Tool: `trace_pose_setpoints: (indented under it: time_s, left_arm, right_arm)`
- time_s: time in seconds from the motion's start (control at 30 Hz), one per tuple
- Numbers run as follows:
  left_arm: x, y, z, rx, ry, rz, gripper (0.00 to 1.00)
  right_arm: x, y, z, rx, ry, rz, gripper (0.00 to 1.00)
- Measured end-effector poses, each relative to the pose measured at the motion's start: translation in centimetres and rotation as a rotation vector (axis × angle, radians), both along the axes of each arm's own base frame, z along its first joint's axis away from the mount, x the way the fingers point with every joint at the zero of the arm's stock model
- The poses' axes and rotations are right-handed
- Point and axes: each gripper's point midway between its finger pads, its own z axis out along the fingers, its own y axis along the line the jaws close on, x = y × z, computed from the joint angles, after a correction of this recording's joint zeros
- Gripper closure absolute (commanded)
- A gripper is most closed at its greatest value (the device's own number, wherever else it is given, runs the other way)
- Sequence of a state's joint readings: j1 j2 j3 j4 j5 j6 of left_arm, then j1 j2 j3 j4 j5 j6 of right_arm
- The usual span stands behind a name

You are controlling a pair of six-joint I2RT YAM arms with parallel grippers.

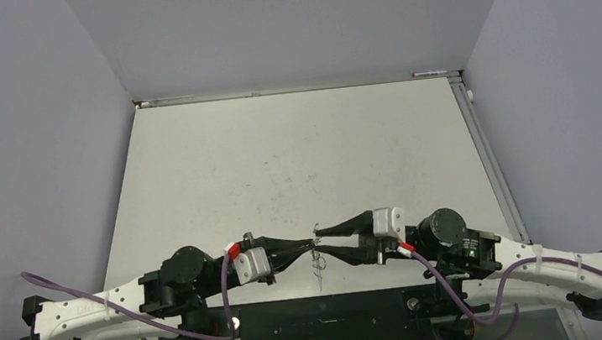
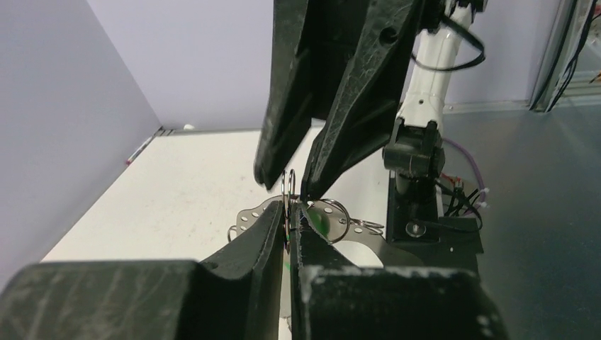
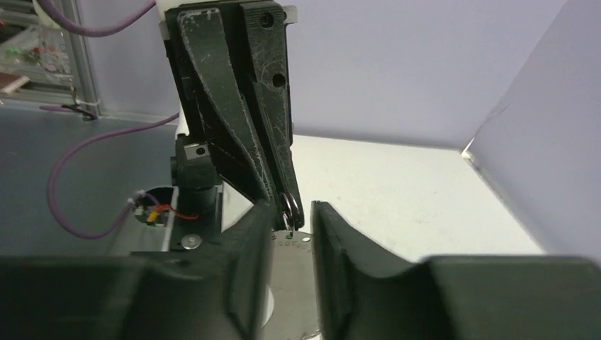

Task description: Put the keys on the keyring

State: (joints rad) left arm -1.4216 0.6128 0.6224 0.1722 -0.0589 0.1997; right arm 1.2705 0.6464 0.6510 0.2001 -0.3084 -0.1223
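We judge the task to be mid-way. The left tool [image 2: 287, 216] is clenched on the keyring [image 2: 249, 216], by what looks like one of the small wire loops [image 2: 330, 212] at its rim, and holds it up off the worktop [image 1: 280, 164]. The flat grey body hangs below the fingertips. The right tool [image 3: 292, 212] faces it tip to tip with its jaws parted a little. They straddle the left tool's tip, and we see nothing pinched between them.

The green key [image 2: 319, 224] shows only as a small green patch behind the wire loops, just beside the left fingertip. From these views we cannot say whether it is threaded onto a loop or only lying against the ring. If it is not on, the threading itself is what remains, and after that setting the keyring down.

For room to move, both tools meet high over the near edge of the worktop, close to the arm bases [image 1: 330, 319], so there is little margin toward us. Ahead lies a broad stretch of worktop, and the side walls [image 1: 27, 165] stand well apart from either arm. The tight spot is the tips themselves, which almost touch.
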Motion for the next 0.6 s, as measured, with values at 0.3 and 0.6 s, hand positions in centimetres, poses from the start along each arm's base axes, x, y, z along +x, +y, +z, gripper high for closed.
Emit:
trace_pose_setpoints:
  time_s: [0.3,0.6]
  left_arm:
    - [1.3,0.0,-3.8,0.213,-0.002,0.064,1.00]
    - [1.9,-0.6,-4.9,0.368,0.004,0.083,1.00]
  right_arm:
    - [1.8,-2.3,3.6,-0.132,0.016,-0.135,0.30]
    - [2.7,-0.8,-2.0,-0.523,0.051,-0.132,0.56]
